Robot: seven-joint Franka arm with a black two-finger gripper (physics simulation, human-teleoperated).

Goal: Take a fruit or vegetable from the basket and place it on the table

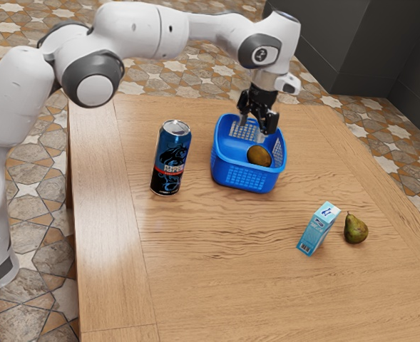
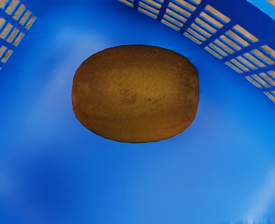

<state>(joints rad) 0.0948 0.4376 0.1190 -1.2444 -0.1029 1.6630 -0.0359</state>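
A speckled brown oval kiwi [image 2: 135, 93] lies in the latticed blue basket [image 1: 242, 176] below the pincer [image 1: 257, 126], spread wide and empty.

With clock directions taken over the exterior view, the blue, square plastic basket [image 1: 245, 176] stands on the brown, flat wooden bench [image 1: 195, 285]. The brown, oval, fuzzy-skinned kiwi [image 1: 259, 156] lies in it, on its floor. At the basket's 9 o'clock, apart, is the blue-and-black, cylindrical metal can [image 1: 170, 160]. Toward 4 to 5 o'clock stands the light-blue, box-shaped cardboard carton [image 1: 318, 229]; just beside that, at 3 o'clock, is the green-brown, tapered, firm-fleshed pear [image 1: 356, 229].
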